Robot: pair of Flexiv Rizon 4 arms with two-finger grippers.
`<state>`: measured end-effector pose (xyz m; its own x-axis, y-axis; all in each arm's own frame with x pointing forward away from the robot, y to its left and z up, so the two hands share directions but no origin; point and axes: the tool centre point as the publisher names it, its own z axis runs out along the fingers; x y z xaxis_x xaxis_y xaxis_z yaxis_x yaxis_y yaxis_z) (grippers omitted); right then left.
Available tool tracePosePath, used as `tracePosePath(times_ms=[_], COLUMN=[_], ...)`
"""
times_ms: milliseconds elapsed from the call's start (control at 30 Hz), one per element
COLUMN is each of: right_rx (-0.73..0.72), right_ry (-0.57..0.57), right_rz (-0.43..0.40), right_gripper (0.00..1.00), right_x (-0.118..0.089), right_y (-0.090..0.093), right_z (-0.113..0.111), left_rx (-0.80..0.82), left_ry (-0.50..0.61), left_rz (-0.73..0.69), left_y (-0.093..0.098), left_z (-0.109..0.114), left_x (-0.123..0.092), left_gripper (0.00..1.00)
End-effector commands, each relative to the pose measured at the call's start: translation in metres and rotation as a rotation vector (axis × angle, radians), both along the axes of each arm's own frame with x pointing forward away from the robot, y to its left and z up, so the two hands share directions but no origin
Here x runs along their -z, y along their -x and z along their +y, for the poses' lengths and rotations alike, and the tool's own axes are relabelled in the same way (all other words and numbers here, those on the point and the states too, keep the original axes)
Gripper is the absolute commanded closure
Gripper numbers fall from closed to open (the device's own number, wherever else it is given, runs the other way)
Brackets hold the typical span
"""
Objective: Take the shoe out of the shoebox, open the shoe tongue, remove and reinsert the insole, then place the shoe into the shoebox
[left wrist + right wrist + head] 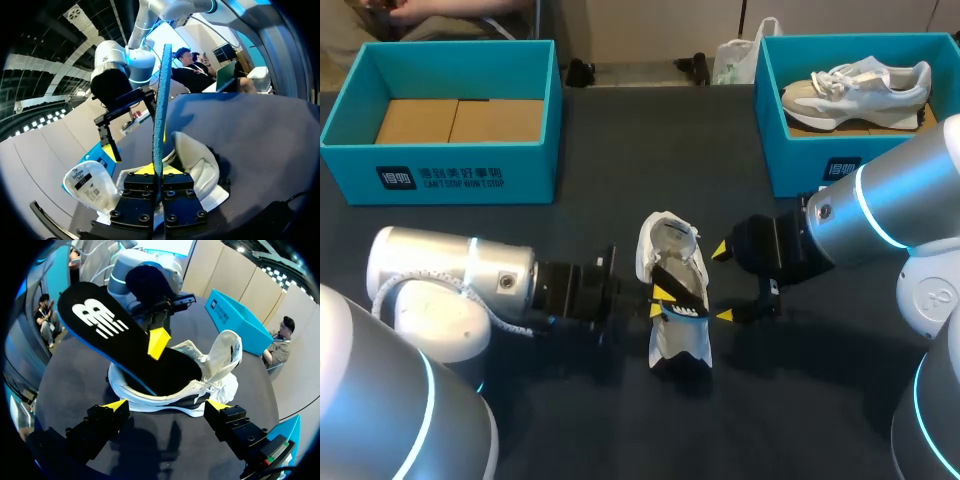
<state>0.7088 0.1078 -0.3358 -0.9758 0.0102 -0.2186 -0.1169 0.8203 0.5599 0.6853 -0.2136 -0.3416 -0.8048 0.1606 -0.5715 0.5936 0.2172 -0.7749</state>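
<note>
A white shoe [675, 330] lies on the dark table between my two grippers, its tongue [226, 351] folded back. My left gripper [661, 301] is shut on the black insole [120, 335], which has a blue underside [159, 110]. One end of the insole is inside the shoe [200, 387] and the other is raised out of it. In the left wrist view the insole stands edge-on between the fingers above the shoe [197, 162]. My right gripper [722, 283] stands open beside the shoe, both its tips [167, 405] to the right of the shoe and touching nothing.
A teal shoebox [440, 180] with cardboard inside stands at the back left. A second teal shoebox [800, 160] at the back right holds another pale shoe [855, 88]. Bare table lies in front of the shoe.
</note>
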Motion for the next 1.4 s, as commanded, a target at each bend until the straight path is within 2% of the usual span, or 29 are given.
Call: tracePosePath(times_ms=[33,233,267,367,400,667,700,767,833,1033,1400], right_rx=[0.001,0.001,0.001,0.001,0.001,0.001,0.001,0.001,0.001,0.001,0.001], right_ry=[0.001,0.001,0.001,0.001,0.001,0.001,0.001,0.001,0.001,0.001,0.001], right_rz=[-0.002,-0.002,-0.002,-0.002,-0.002,-0.002,-0.002,-0.002,-0.002,-0.002,-0.002], right_gripper=[0.00,0.00,0.00,0.00,0.00,0.00,0.00,0.00,0.00,0.00,0.00], right_x=[0.000,0.000,0.000,0.000,0.000,0.000,0.000,0.000,0.000,0.000,0.000], right_y=[0.001,0.001,0.001,0.001,0.001,0.001,0.001,0.001,0.001,0.001,0.001], right_z=[0.001,0.001,0.001,0.001,0.001,0.001,0.001,0.001,0.001,0.001,0.001], left_rx=[0.005,-0.004,-0.008,-0.013,-0.013,0.022,0.027,0.037,0.046,0.060,0.036], left_ry=[0.001,-0.005,0.002,0.020,0.026,0.065,0.067,0.064,0.062,0.051,0.012], left_rz=[-0.008,-0.015,-0.017,-0.021,-0.023,-0.041,-0.039,-0.043,-0.040,-0.046,-0.112], left_y=[-0.010,-0.016,-0.016,-0.014,-0.013,-0.001,0.001,0.003,0.006,0.008,-0.010], left_z=[-0.005,-0.003,-0.003,-0.002,-0.002,-0.003,-0.003,-0.005,-0.006,-0.009,-0.005], left_x=[0.008,0.012,0.010,0.002,-0.001,-0.021,-0.022,-0.022,-0.021,-0.011,0.006], left_gripper=[1.00,0.99,0.87,0.77,0.76,0.82,0.85,0.97,1.00,1.00,1.00])
